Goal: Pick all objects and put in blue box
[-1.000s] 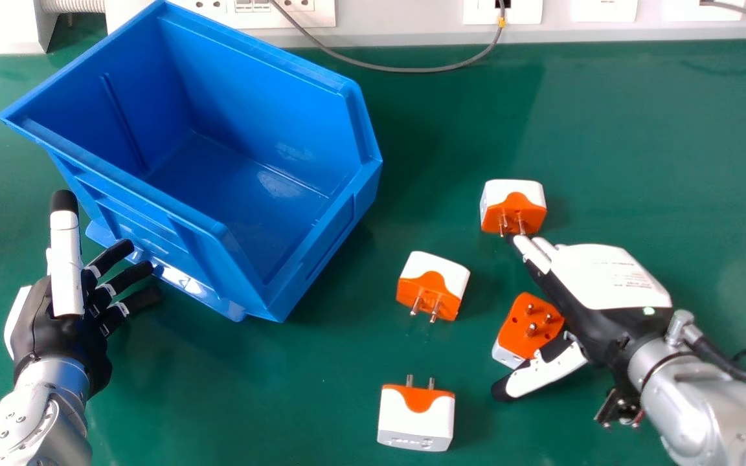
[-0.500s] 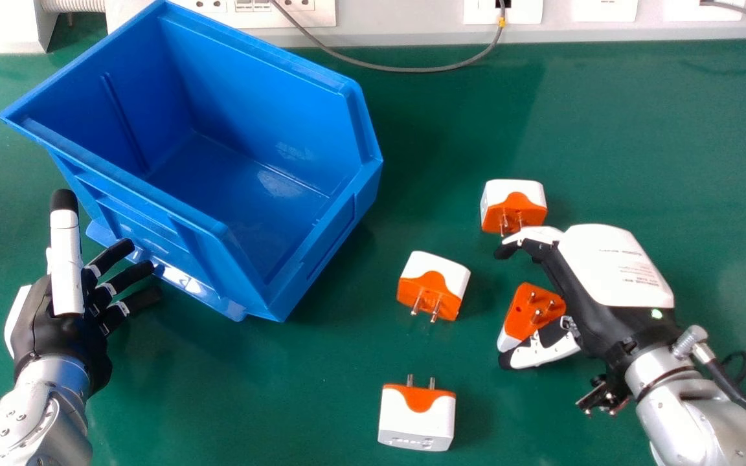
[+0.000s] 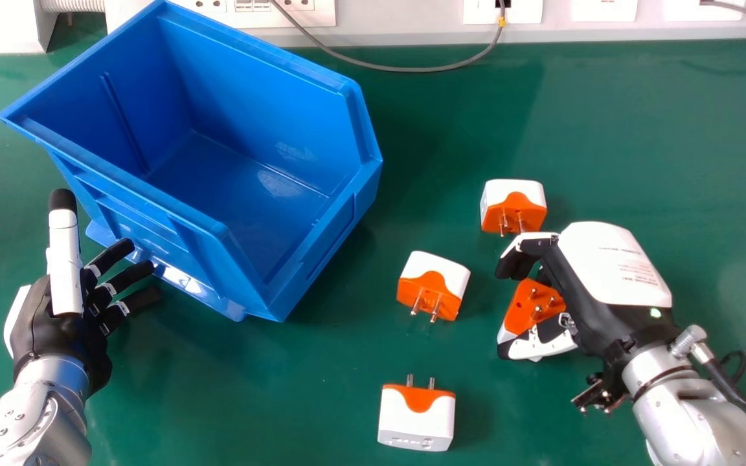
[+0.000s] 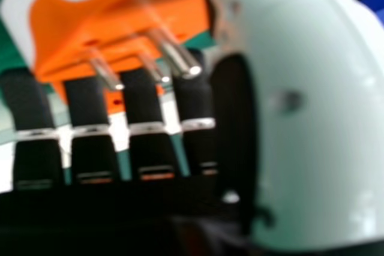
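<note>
In the head view my right hand [image 3: 612,265] is curled round an orange-and-white plug adapter [image 3: 531,304], its fingers beyond it and its thumb on the near side. The right hand view shows that adapter [image 4: 120,22] with its pins out, between my right hand's fingers [image 4: 144,100] and thumb. Another adapter [image 3: 513,206] stands just beyond those fingers, one [image 3: 433,285] lies to their left, and a third [image 3: 417,417] is nearer the front. The blue box [image 3: 321,239] stands at the left with its inside bare. Beside its near left side rests my left hand [image 3: 62,323], open.
A green table [image 3: 658,142] carries everything. A grey cable [image 3: 405,68] droops over the back edge from the wall sockets [image 3: 269,11]. Another cable runs along my right wrist.
My right hand's fingers have curled in and its thumb has drawn up against the near-side adapter, which has turned and shifted slightly. The left hand has hardly moved.
</note>
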Controlling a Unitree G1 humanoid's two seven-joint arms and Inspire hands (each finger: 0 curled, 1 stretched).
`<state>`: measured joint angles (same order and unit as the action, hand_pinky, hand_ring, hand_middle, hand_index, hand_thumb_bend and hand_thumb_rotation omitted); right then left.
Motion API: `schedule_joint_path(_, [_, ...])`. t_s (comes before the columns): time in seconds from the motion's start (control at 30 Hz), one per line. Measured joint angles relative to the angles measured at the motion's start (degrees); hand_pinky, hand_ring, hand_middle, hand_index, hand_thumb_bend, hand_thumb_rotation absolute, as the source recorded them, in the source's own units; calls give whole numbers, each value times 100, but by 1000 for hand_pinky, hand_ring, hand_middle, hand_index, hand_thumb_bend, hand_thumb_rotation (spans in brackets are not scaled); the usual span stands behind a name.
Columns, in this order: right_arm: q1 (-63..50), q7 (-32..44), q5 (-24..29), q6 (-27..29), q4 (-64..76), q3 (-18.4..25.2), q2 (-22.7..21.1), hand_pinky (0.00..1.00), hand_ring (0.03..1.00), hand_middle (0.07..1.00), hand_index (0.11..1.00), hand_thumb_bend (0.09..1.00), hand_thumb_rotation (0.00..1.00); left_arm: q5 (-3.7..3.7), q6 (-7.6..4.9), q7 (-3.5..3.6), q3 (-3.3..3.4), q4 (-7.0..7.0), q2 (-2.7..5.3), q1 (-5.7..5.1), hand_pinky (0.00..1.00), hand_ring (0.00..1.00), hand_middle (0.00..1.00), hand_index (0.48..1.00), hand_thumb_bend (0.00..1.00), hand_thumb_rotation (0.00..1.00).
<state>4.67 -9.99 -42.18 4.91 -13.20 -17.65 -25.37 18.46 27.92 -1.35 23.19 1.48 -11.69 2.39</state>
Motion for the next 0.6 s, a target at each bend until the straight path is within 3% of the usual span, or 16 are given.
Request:
schedule_joint_path(0.33, [0, -311, -63, 114, -70, 2, 23, 369, 452, 529, 517, 523, 12, -33, -16, 5, -15, 7, -1, 0, 637, 732, 834, 900, 873, 937])
schedule_joint_path(0.6, [16, -1303, -85, 713, -470, 9, 30, 386, 449, 515, 498, 513, 6, -39, -44, 18, -23, 22, -3, 0, 636, 731, 833, 899, 873, 937])
